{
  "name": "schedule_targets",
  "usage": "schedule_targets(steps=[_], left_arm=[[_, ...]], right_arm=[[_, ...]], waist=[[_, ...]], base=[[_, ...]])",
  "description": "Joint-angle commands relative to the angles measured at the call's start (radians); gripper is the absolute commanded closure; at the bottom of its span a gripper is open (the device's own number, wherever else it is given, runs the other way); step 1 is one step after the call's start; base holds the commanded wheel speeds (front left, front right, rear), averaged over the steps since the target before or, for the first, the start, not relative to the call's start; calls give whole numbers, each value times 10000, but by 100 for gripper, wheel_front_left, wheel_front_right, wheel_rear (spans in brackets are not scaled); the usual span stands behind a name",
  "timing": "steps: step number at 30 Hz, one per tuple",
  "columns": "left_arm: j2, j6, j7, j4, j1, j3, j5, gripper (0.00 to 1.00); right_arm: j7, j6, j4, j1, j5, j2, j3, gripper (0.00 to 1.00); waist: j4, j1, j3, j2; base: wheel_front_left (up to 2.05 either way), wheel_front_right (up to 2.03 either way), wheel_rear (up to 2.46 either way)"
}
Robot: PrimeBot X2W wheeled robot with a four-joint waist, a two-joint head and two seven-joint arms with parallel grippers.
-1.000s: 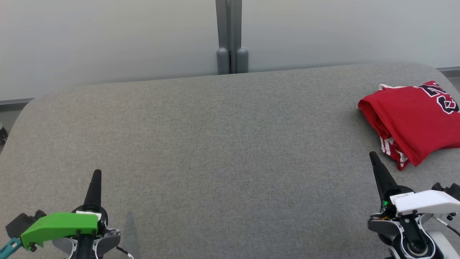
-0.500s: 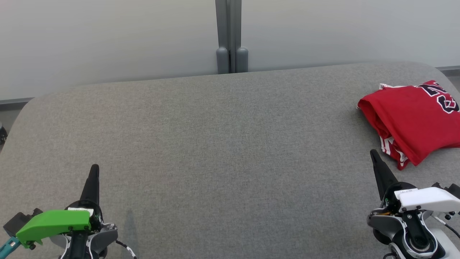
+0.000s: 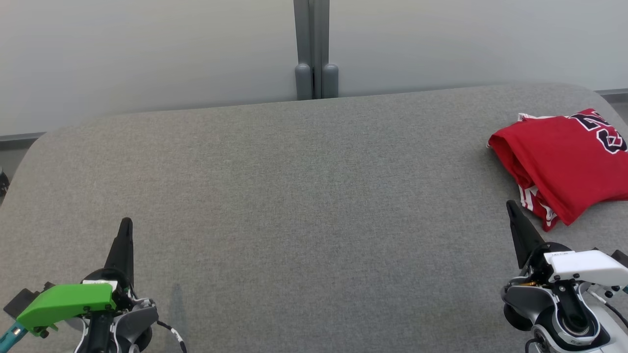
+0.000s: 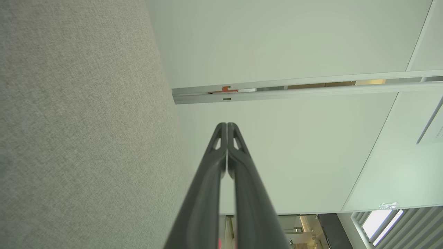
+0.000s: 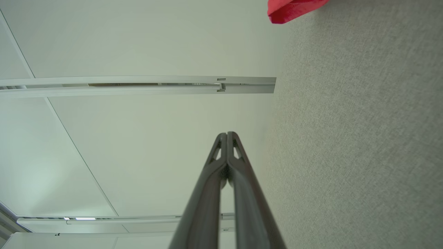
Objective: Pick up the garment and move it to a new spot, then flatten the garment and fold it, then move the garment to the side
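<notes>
The folded red garment point(image 3: 564, 162) lies on the grey table point(image 3: 294, 196) at the right edge of the frame, just above and beside the right gripper point(image 3: 510, 205). The left gripper point(image 3: 126, 221) sits at lower left. Both grippers have their dark fingers pressed together, holding nothing

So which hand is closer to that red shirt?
Right. The right hand sits just beside the red shirt, not touching; the left hand is far off on the opposite side.
</notes>
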Motion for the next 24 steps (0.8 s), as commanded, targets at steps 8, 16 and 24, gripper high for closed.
schedule_targets(steps=[8, 16, 24], left_arm=[[-31, -91, 105, -32, -177, 128, -318, 100], [-37, -88, 120, -37, -177, 136, -301, 100], [-45, -86, 128, -41, -176, 146, -283, 100]], right_arm=[[-201, 7, 17, -195, 544, -205, 223, 100], [-313, 7, -54, -216, 640, -315, 356, 100], [-415, 7, -104, -235, 755, -415, 481, 100]], waist=[[-2, 0, 9, 0], [-2, 0, 10, 0], [-2, 0, 12, 0]], base=[[0, 0, 0], [0, 0, 0], [0, 0, 0]])
